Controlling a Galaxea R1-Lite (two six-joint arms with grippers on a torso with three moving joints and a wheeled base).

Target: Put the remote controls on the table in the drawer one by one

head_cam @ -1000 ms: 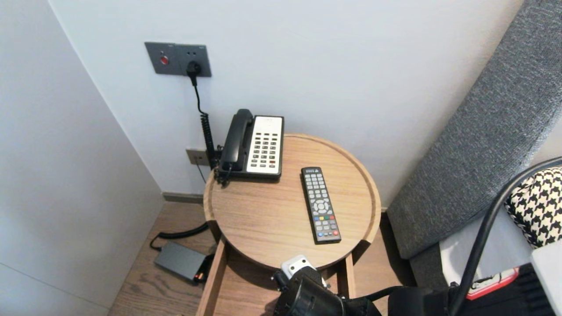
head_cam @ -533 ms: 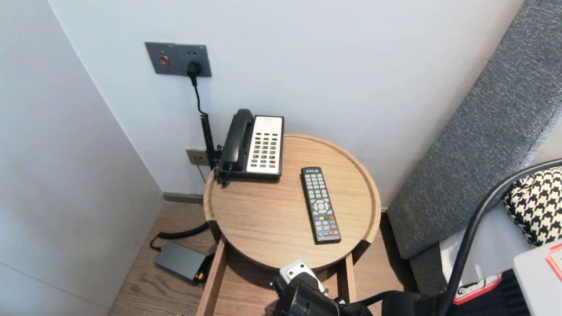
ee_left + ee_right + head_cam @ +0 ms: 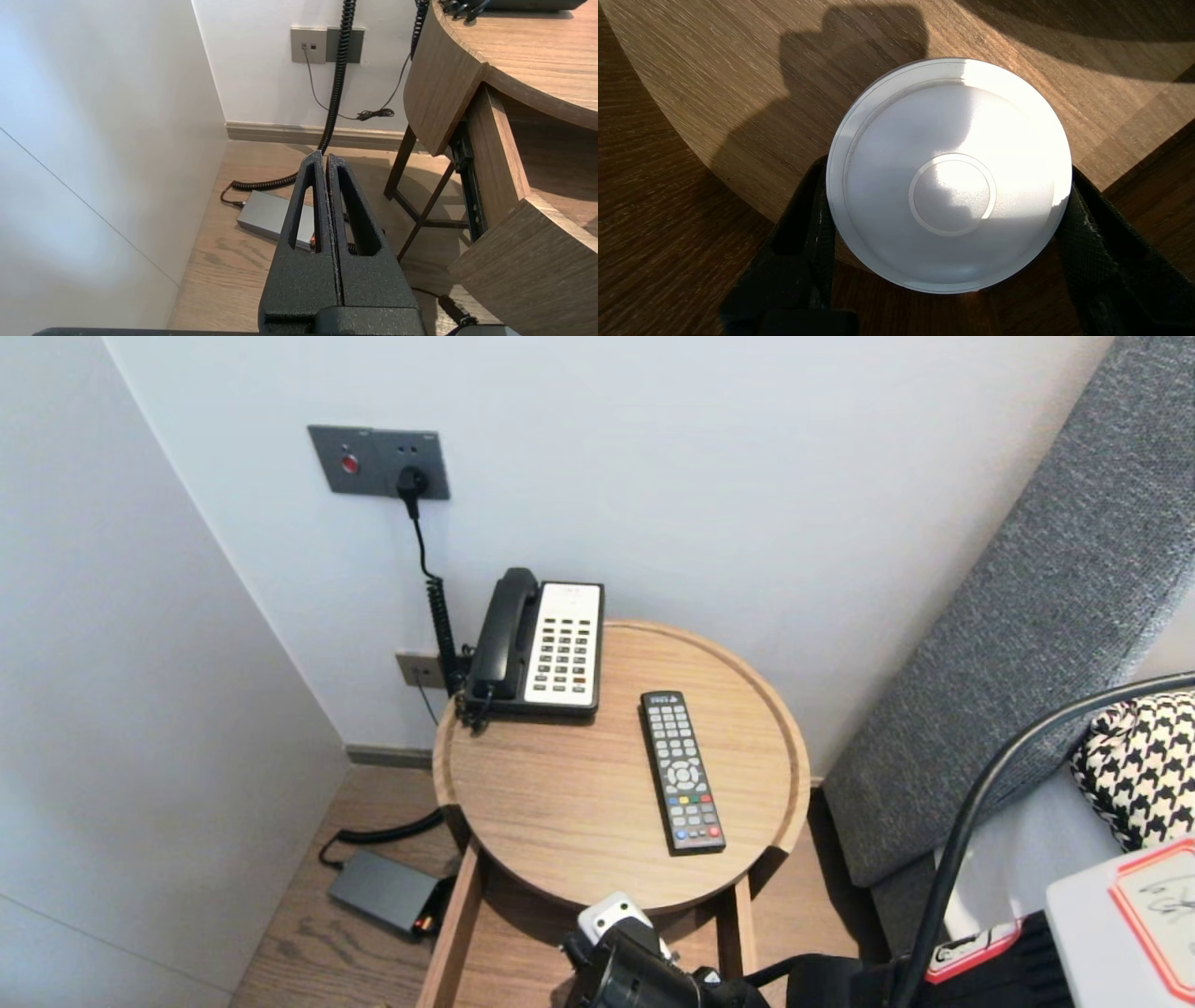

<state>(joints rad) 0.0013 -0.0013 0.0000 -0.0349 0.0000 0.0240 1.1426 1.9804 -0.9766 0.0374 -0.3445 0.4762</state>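
Right hand (image 3: 948,170): clamped rim-to-rim on white round plastic disc (image 3: 948,140); wide spread suits its width.
Left hand (image 3: 325,161): fingers together, parked low beside round wooden tabletop (image 3: 537,56).

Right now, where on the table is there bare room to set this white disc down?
Widest bare patch: near-left of the table, between phone, remote and front rim, closest to the right claw holding the disc. A smaller patch lies behind the remote, right of the phone. Only a narrow strip separates remote and right rim. Back-left is crowded by the phone.
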